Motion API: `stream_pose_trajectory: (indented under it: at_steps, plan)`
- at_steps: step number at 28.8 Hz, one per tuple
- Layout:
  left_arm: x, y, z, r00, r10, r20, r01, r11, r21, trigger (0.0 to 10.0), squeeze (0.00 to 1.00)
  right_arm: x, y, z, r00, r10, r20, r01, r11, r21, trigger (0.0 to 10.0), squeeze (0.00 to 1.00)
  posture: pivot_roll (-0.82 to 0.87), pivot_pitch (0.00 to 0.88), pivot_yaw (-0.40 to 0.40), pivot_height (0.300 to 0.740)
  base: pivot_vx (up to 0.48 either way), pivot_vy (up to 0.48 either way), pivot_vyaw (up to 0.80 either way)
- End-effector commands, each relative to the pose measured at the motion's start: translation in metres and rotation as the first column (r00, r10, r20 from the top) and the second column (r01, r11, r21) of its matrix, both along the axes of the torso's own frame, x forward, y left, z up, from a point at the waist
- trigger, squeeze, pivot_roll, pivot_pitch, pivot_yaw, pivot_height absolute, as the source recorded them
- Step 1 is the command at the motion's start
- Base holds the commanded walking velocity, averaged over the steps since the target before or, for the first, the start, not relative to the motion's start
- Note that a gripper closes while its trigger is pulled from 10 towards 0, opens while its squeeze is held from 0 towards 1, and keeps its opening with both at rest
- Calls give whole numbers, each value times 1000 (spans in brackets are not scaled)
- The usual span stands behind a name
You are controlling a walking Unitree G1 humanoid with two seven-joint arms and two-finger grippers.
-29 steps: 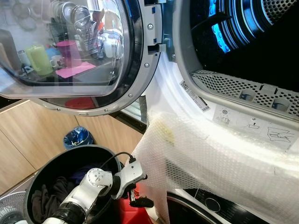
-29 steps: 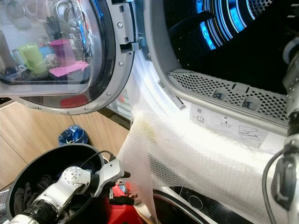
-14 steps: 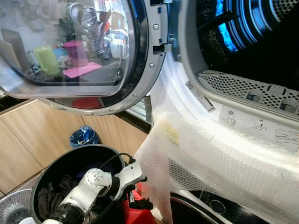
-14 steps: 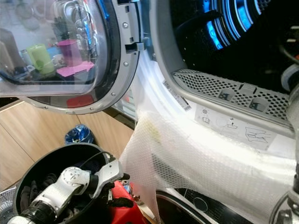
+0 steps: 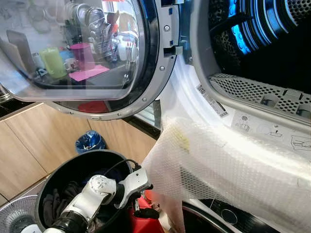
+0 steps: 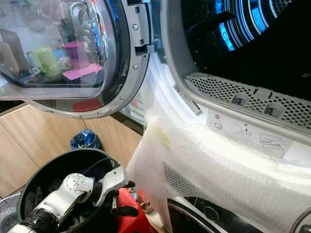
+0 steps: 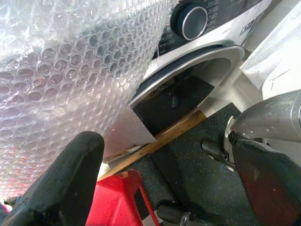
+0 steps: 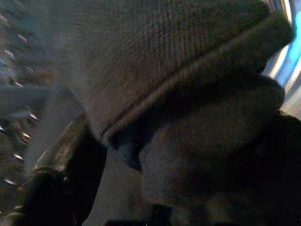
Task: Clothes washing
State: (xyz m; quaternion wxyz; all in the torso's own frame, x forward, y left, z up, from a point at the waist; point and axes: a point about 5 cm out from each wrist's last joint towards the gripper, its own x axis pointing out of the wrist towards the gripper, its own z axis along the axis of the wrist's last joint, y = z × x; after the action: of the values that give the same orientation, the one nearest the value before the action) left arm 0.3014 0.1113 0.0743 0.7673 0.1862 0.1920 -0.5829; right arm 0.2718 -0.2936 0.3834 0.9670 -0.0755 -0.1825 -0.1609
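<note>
Inside the perforated steel drum (image 5: 272, 29), right pincer (image 8: 141, 155) pinches dark knit garment (image 8: 155, 61); advise releasing deep, clear of door rim.

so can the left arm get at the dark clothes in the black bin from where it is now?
Probably yes. The left gripper hangs just past the rim of the black bin, over the red item, and the dark clothes lie uncovered in the bin. Nothing stands between them, though the arm must swing back over the rim.

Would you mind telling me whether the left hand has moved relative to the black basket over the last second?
No: the left hand remains at the black basket's right rim.
</note>
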Motion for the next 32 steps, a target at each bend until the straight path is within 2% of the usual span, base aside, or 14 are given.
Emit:
stream_pose_trajectory:
  at_steps: [1, 7, 8, 10, 11, 12, 18, 20, 23, 26, 28, 29, 30, 32]
  plan:
    - [0, 5, 3, 1000, 6, 2, -6, 1000, 8, 10000, 0, -14, 14, 15, 997, 55, 50, -52, 997, -59, 10000, 0, -6, 0, 123, 740, 0, 0, 0]
    - [-1, 5, 3, 1000, -1, -9, 1, 1000, 8, 10000, 0, -28, 18, 15, 1000, 10, 0, -10, 987, -163, 10000, 0, -8, 0, 124, 740, 0, 0, 0]
    - [-1, 6, 3, 1000, -4, -13, 4, 1000, 8, 10000, 0, -36, 16, 14, 1000, -14, -18, 10, 979, -201, 10000, 0, -10, 0, 122, 740, 0, 0, 0]
    - [-1, 6, 3, 1000, -5, -15, 5, 1000, 8, 10000, 0, -39, 16, 14, 1000, -15, -18, 11, 978, -208, 10000, 0, -10, 0, 122, 740, 0, 0, 0]
    - [-2, 6, 5, 1000, -12, -23, 12, 1000, 0, 10000, 0, -50, 22, 13, 999, 53, 4, -51, 970, -238, 10000, 0, -11, 0, 120, 740, 0, 0, 0]
    - [-2, 6, 5, 1000, -12, -23, 12, 1000, 0, 10000, 0, -50, 22, 13, 999, 53, 4, -51, 970, -238, 10000, 0, -11, 0, 120, 740, 0, 0, 0]
    - [-2, 6, 6, 999, -29, -29, 29, 1000, -2, 10000, 0, -64, 45, 0, 962, 273, -19, -269, 928, -257, 10000, 0, -19, 0, 126, 740, 0, 0, 0]
    - [-2, 6, 7, 999, -31, -29, 31, 1000, -1, 10000, 0, -64, 49, -7, 956, 288, -60, -293, 918, -266, 10000, 0, -19, 0, 126, 740, 0, 0, 0]
    - [-2, 5, 8, 999, -37, -31, 37, 999, -3, 10000, 0, -67, 62, -23, 925, 344, -162, -379, 870, -317, 10000, 0, -15, 0, 126, 740, 0, 0, 0]
    - [-2, 5, 8, 999, -37, -33, 36, 999, -3, 10000, 0, -67, 63, -25, 925, 341, -171, -379, 868, -322, 10000, 0, -15, 0, 126, 740, 0, 0, 0]
    - [-1, 5, 9, 999, -31, -27, 31, 1000, -1, 10000, 0, -58, 64, -26, 927, 352, -131, -374, 895, -244, 10000, 0, -23, 0, 129, 740, 0, 0, 0]
    - [1, 4, 9, 999, -28, -19, 28, 1000, -2, 10000, 0, -39, 66, -24, 928, 365, -80, -373, 916, -146, 10000, 0, -30, 0, 134, 740, 0, 0, 0]
    - [1, 4, 9, 999, -28, -19, 28, 1000, -2, 10000, 0, -39, 66, -24, 928, 365, -80, -373, 916, -146, 10000, 0, -30, 0, 134, 740, 0, 0, 0]
    - [1, 0, 10, 999, -32, -10, 32, 999, -6, 10000, 0, -18, 67, -16, 928, 371, -24, -372, 926, -63, 10000, 0, -30, 0, 134, 740, 0, 0, 0]
